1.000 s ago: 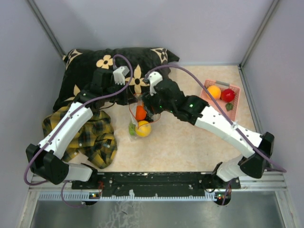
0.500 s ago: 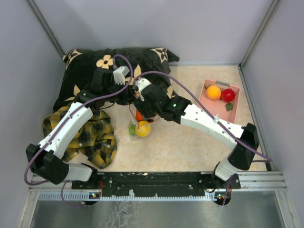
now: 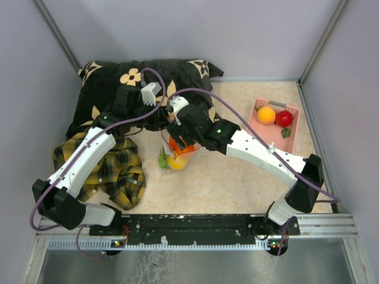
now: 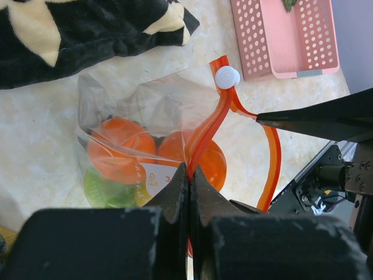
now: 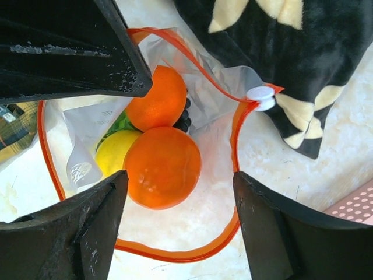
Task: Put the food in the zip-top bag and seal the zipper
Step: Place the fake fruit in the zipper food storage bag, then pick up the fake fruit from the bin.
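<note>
The zip-top bag (image 3: 173, 155) lies mid-table with its mouth held wide. My left gripper (image 4: 190, 170) is shut on the red-orange zipper (image 4: 205, 125), below its white slider (image 4: 227, 76). My right gripper (image 5: 179, 175) hovers open over the mouth, its fingers apart on either side of an orange (image 5: 162, 166) without touching it. The orange rests inside the bag. A second orange (image 5: 157, 96), a yellow lemon (image 5: 113, 151), dark grapes (image 5: 184, 120) and a green piece (image 4: 105, 186) are in the bag too. More food sits in the pink basket (image 3: 294, 127): an orange (image 3: 266, 114), a red apple (image 3: 284, 118) and a green piece (image 3: 286, 132).
A black flowered pillow (image 3: 118, 80) lies just behind the bag at the back left. A yellow-black plaid cloth (image 3: 112, 171) is bunched under my left arm. Grey walls close in the back and both sides.
My right gripper has moved down over the bag mouth and its fingers have spread. The orange now lies in the bag. The left gripper has kept its hold on the zipper.
</note>
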`<state>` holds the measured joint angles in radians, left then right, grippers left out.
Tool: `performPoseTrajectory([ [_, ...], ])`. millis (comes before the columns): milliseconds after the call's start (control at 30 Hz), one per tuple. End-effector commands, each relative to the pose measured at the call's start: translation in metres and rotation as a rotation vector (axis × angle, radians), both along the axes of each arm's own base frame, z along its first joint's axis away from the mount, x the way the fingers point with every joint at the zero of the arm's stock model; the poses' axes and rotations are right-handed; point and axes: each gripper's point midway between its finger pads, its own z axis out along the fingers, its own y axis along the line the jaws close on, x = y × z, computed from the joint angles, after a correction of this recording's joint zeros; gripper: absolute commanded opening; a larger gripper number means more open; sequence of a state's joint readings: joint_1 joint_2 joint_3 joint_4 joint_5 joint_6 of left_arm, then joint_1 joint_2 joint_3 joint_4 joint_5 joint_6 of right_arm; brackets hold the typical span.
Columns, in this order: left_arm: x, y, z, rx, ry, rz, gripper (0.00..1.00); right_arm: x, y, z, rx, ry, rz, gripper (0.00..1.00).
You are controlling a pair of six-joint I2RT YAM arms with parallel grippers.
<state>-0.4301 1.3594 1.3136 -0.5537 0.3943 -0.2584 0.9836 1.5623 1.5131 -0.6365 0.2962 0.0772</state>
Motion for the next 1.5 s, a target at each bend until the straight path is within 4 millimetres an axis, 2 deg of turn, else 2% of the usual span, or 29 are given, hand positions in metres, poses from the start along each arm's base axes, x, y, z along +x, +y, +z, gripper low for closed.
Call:
performPoseTrajectory([
  [0, 0.001, -0.002, 0.013, -0.033, -0.043, -0.007, 0.00, 0.002, -0.009, 0.063, 0.105, -0.124, -0.027, 0.74],
  [133, 0.001, -0.002, 0.013, -0.033, -0.043, -0.010, 0.00, 0.007, -0.028, 0.077, 0.093, -0.179, -0.087, 0.78],
  [233, 0.001, -0.001, 0.014, -0.033, -0.046, -0.008, 0.00, 0.020, -0.053, 0.079, 0.072, -0.200, -0.178, 0.80],
  [600, 0.001, -0.001, 0.014, -0.033, -0.046, -0.010, 0.00, 0.069, -0.171, 0.039, 0.046, -0.158, -0.509, 0.82],
  [833, 0.002, -0.002, 0.011, -0.028, -0.041, -0.010, 0.00, 0.106, -0.252, 0.024, 0.038, -0.199, -0.659, 0.85],
  [933, 0.003, -0.001, 0.012, -0.025, -0.046, -0.004, 0.00, 0.120, -0.286, 0.015, 0.011, -0.214, -0.716, 0.92],
  [1033, 0.002, -0.001, 0.011, -0.023, -0.046, -0.006, 0.00, 0.134, -0.313, 0.000, 0.000, -0.212, -0.730, 0.94],
  [1267, 0.001, -0.001, 0.011, -0.024, -0.046, -0.009, 0.00, 0.166, -0.362, -0.039, -0.087, -0.235, -0.724, 0.96],
  [1467, 0.002, 0.002, 0.015, -0.020, -0.061, 0.001, 0.00, 0.191, -0.367, -0.077, -0.212, -0.151, -0.578, 0.95],
])
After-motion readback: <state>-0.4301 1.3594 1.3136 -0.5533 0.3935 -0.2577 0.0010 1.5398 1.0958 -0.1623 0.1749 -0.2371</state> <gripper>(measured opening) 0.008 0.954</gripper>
